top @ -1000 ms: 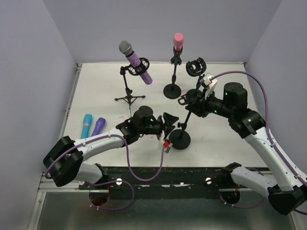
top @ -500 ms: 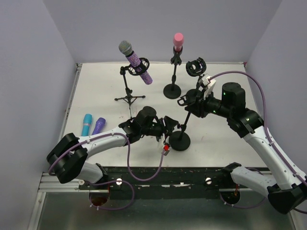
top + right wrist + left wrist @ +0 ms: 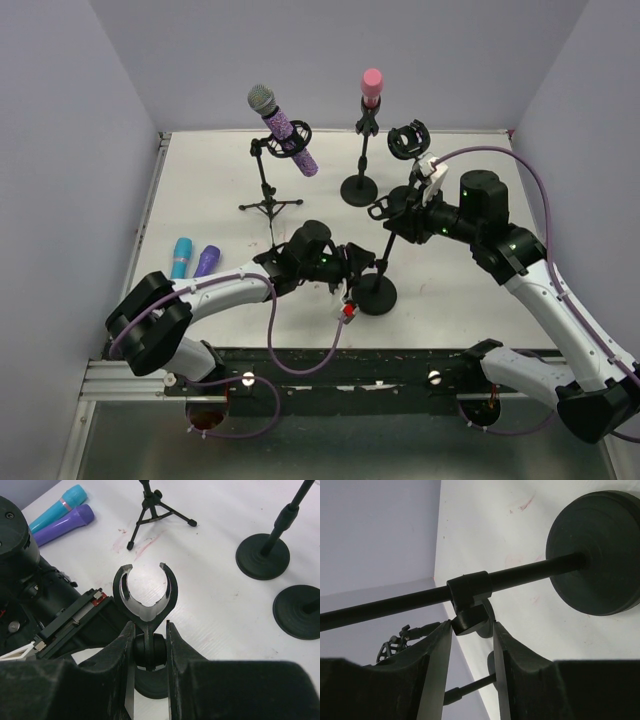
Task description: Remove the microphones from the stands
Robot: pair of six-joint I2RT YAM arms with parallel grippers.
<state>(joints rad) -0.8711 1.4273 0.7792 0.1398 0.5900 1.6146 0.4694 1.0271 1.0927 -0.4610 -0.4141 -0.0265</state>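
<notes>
A sparkly purple microphone (image 3: 285,128) sits tilted in a tripod stand (image 3: 268,195) at the back left. A pink microphone (image 3: 371,86) stands upright in a round-base stand (image 3: 359,188). In front is a third stand (image 3: 377,292) whose clip (image 3: 118,587) is empty. My right gripper (image 3: 149,630) is shut on the joint under that clip. My left gripper (image 3: 472,625) is low beside this stand's pole (image 3: 530,575), with its fingertips against both sides of the collar knob (image 3: 470,619). The round base (image 3: 595,555) lies just beyond.
A cyan microphone (image 3: 179,260) and a plain purple one (image 3: 205,262) lie side by side on the table at the left. A fourth stand with an empty shock mount (image 3: 408,140) stands at the back right. Walls close in the table on three sides.
My left gripper has moved down a little beside the front stand's pole, and its jaws have narrowed onto the knob. The right gripper has kept its hold and barely shifted.
</notes>
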